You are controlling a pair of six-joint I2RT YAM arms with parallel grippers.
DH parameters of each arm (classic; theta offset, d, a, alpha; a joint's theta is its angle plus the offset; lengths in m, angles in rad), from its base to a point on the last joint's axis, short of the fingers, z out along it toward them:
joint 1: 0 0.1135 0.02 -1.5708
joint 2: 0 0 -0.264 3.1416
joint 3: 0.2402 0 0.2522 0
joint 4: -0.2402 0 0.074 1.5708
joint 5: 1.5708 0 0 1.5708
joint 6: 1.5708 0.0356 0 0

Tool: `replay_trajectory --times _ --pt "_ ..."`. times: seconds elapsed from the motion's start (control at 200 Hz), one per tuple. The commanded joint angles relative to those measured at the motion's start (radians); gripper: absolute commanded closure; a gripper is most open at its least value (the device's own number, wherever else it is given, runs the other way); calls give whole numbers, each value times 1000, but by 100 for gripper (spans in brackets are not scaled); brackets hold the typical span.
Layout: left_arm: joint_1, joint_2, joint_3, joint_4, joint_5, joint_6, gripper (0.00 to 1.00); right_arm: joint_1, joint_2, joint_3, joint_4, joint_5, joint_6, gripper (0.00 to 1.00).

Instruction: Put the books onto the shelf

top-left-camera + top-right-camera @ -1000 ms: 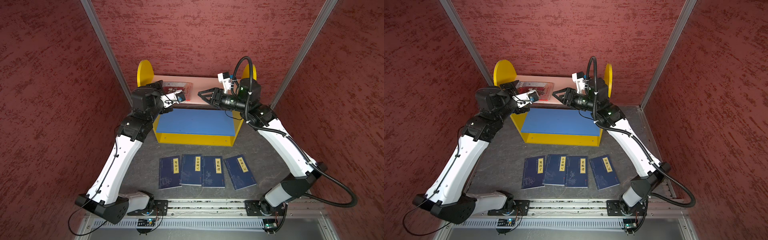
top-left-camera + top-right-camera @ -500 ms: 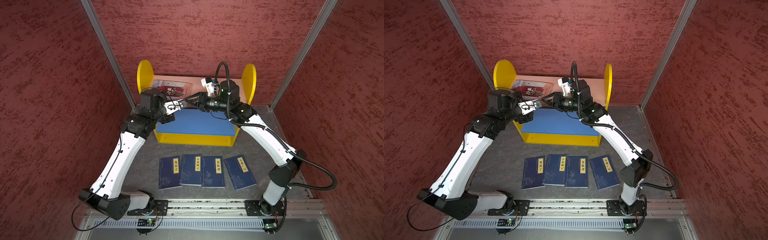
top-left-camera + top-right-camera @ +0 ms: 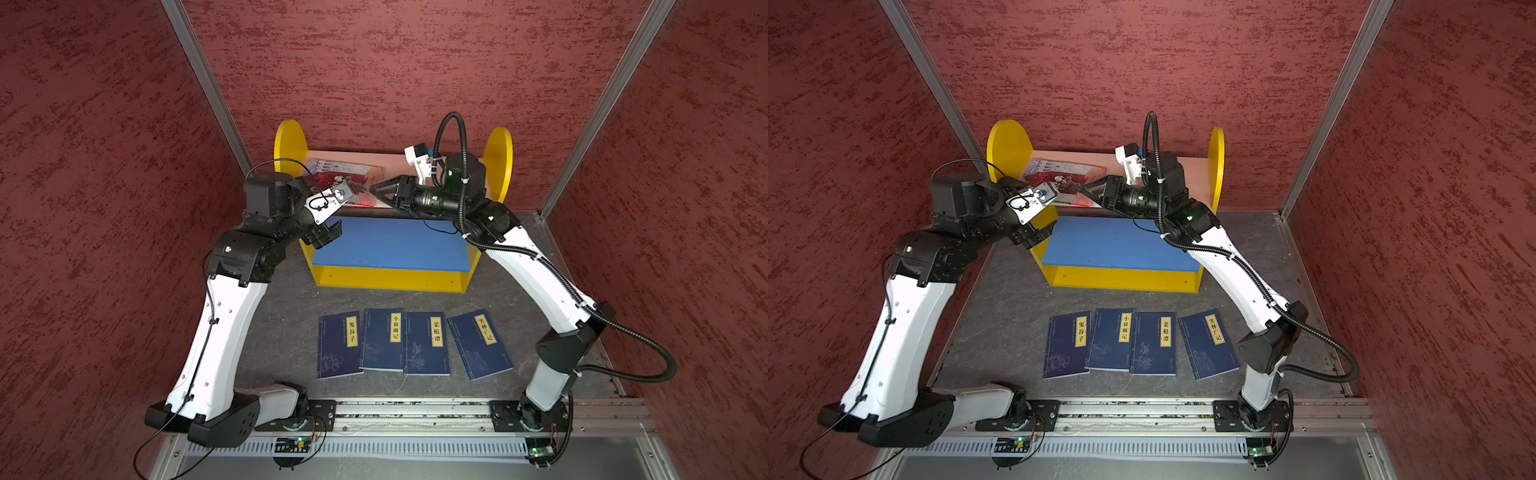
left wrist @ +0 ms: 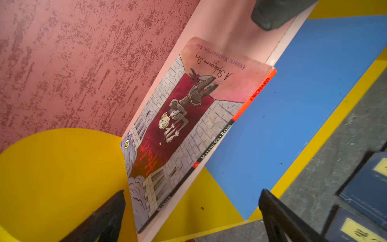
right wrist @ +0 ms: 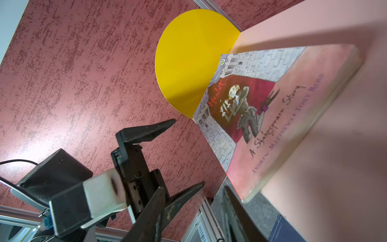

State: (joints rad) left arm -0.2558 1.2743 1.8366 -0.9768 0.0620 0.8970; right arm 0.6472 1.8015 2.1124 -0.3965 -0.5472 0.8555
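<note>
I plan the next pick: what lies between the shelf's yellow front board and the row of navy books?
Nothing: only bare grey tabletop separates the shelf from the four navy books, in both top views.

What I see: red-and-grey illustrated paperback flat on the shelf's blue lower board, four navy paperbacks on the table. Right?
Wrong board: the red-and-grey illustrated paperback lies flat on the pale pink upper board, as both top views show. The rest holds.
</note>
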Motion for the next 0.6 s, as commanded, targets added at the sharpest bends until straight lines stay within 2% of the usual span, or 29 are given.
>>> replay_trajectory --times 0.0,0.255,0.596 --pt "11 -13 33 -80 90 -157 1 3 42 63 -51 36 -18 55" --pt "27 -13 -9 -8 104 -285 1 5 55 85 -109 97 -30 55" --pt "32 -19 -63 74 115 -337 1 7 84 131 -131 110 -24 55"
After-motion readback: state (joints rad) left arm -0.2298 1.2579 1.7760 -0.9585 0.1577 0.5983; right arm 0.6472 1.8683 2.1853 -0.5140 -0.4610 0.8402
